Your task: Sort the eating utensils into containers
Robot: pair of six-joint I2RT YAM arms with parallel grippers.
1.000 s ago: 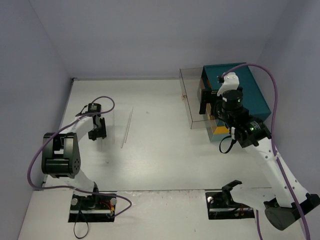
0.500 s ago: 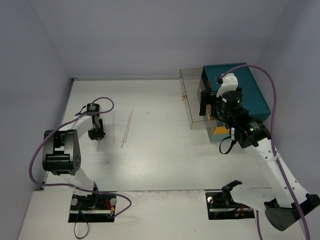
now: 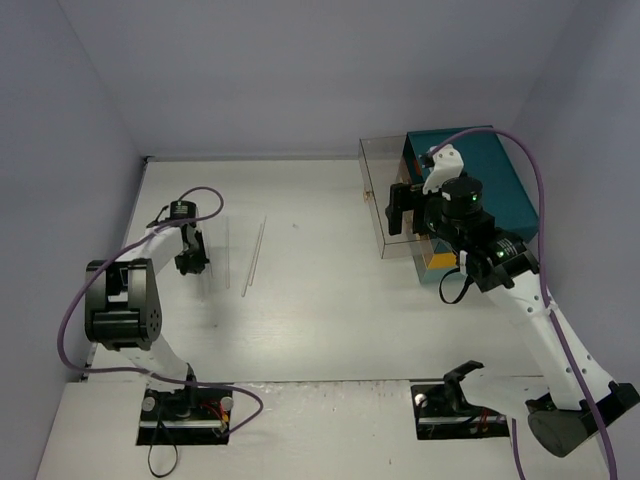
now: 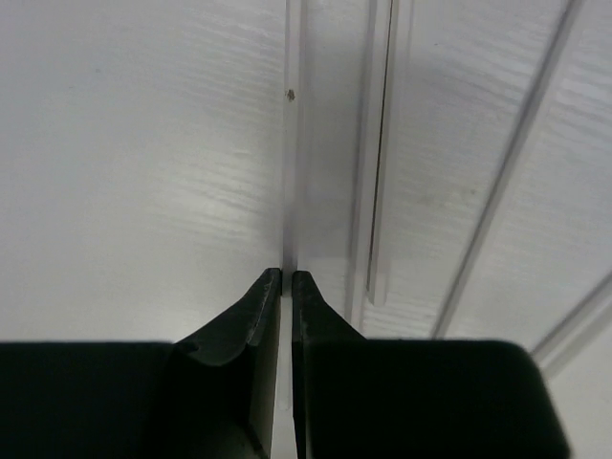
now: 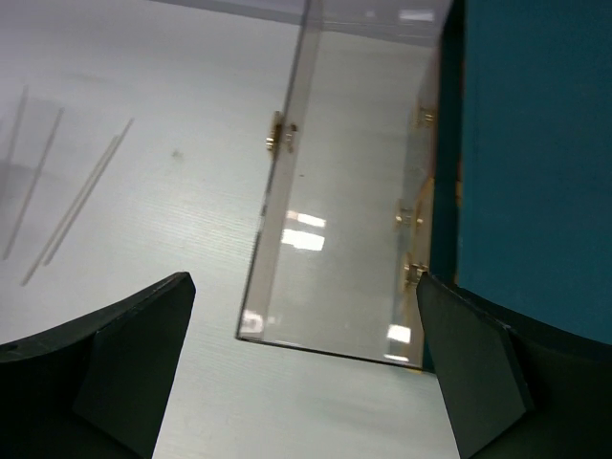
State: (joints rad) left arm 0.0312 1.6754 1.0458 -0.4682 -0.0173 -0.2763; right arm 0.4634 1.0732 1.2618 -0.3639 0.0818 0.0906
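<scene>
Separate see-through sticks lie on the white table at the left and show only as thin clear lines. My left gripper (image 3: 192,264) is at their left side. In the left wrist view the left gripper (image 4: 287,275) is shut on one of those thin clear sticks. My right gripper (image 3: 398,215) hangs open over a clear hinged box (image 3: 385,200) beside the teal chest (image 3: 505,185). Seen from the right wrist, the right gripper (image 5: 306,359) has nothing between its wide-apart fingers.
The clear hinged box (image 5: 335,239) carries small brass fittings and joins the teal chest (image 5: 535,143) at the table's back right. An orange patch (image 3: 440,263) shows under the right arm. Grey walls close in the table on three sides.
The left jaws closed onto a clear stick, and that gripper shifted slightly toward the back. The right gripper shifted slightly left over the clear hinged box.
</scene>
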